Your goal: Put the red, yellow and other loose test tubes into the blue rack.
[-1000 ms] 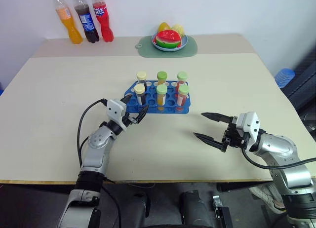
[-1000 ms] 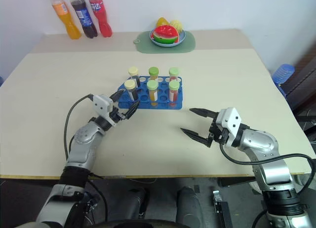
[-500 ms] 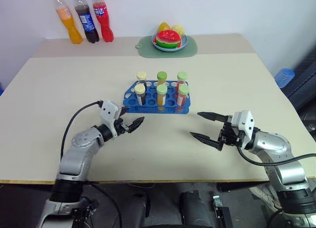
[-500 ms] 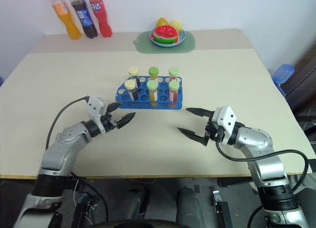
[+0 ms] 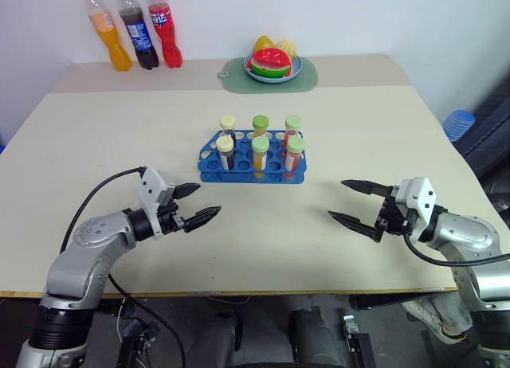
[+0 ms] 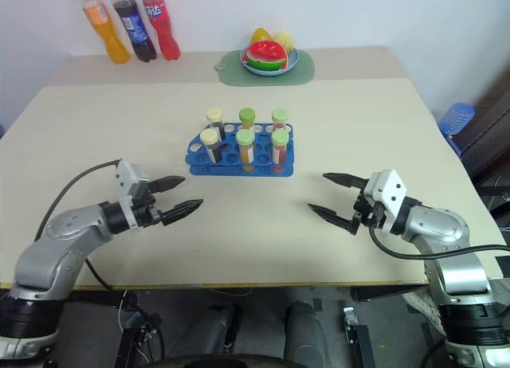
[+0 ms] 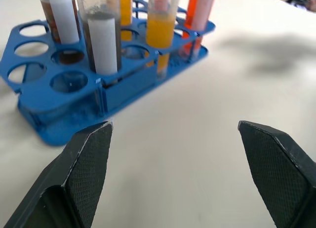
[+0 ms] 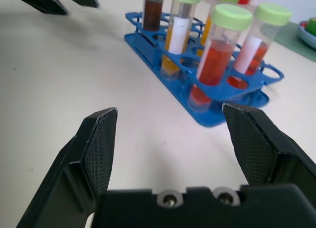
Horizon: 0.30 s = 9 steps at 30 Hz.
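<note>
The blue rack (image 5: 209, 170) stands mid-table with several capped test tubes upright in it: brown (image 5: 225, 150), orange (image 5: 260, 150) and red (image 5: 296, 153) in the near row, others behind. Loose test tubes are out of view. My left gripper (image 5: 209, 201) hovers open and empty over the table, near-left of the rack and apart from it. My right gripper (image 5: 336, 199) is open and empty to the rack's near right. The left wrist view shows the rack (image 7: 49, 97) ahead of its fingers (image 7: 89, 159). In the right wrist view the rack (image 8: 148, 45) sits beyond its fingers (image 8: 98, 144).
Three soda bottles (image 5: 131, 33) stand at the table's far left corner. A plate of fruit (image 5: 272, 65) rests on a green mat at the far middle. A blue object (image 5: 458, 125) sits off the table's right edge. Bare tabletop (image 5: 271, 217) lies between the grippers.
My left gripper has drawn back from the rack's front-left corner toward the near left and turned. My right gripper has shifted to the right. Both stayed open.
</note>
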Available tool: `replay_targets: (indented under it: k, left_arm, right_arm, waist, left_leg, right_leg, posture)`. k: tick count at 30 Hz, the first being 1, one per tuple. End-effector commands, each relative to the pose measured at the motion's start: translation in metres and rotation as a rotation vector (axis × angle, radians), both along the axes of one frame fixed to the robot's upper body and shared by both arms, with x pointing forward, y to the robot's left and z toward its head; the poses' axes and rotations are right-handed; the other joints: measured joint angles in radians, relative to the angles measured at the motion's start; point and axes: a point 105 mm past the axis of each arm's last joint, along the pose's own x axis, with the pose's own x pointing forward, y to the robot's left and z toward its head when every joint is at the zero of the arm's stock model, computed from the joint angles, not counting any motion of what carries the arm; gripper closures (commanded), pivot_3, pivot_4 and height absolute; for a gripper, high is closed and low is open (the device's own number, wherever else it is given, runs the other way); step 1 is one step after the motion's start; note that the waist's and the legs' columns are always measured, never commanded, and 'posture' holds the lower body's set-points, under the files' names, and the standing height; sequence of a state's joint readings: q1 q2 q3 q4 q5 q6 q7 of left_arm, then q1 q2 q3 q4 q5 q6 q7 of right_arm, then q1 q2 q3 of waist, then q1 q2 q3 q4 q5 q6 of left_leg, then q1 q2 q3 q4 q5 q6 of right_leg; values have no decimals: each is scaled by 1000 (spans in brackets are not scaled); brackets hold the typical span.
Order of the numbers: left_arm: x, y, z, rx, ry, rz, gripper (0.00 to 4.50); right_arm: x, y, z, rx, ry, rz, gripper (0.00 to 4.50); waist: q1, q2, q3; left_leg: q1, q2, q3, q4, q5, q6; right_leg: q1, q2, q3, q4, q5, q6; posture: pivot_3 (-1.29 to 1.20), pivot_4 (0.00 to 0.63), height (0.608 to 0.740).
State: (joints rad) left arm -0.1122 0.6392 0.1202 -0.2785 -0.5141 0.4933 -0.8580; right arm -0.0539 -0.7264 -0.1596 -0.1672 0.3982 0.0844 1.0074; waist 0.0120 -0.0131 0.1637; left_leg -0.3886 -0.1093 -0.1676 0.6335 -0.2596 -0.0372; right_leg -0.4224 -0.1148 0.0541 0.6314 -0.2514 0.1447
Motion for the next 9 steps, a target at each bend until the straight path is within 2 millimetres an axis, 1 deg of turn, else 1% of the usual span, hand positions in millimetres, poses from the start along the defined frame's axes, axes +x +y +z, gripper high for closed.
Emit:
replay_targets:
  k: [1, 4, 9]
  left_arm:
    - [-9, 3, 21, -12, -59, -65, 288]
    - [-13, 4, 25, -29, -40, -113, 288]
    - [-15, 5, 25, 2, -8, -167, 288]
  right_arm:
    - [-3, -6, 15, -5, -50, -11, 714]
    - [-2, -7, 16, -10, -50, -12, 714]
    - [-2, -4, 16, 6, -54, -9, 714]
  waist:
    - [-1, 0, 0]
    - [-1, 0, 0]
    - [-2, 0, 0]
  left_leg:
    - [0, 0, 0, 0, 0, 0]
    - [0, 0, 0, 0, 0, 0]
    - [0, 0, 0, 0, 0, 0]
  right_leg:
    - [0, 0, 0, 0, 0, 0]
    - [0, 0, 0, 0, 0, 0]
    - [0, 0, 0, 0, 0, 0]
  posture:
    - [0, 150, 740]
    - [0, 150, 740]
    - [0, 150, 740]
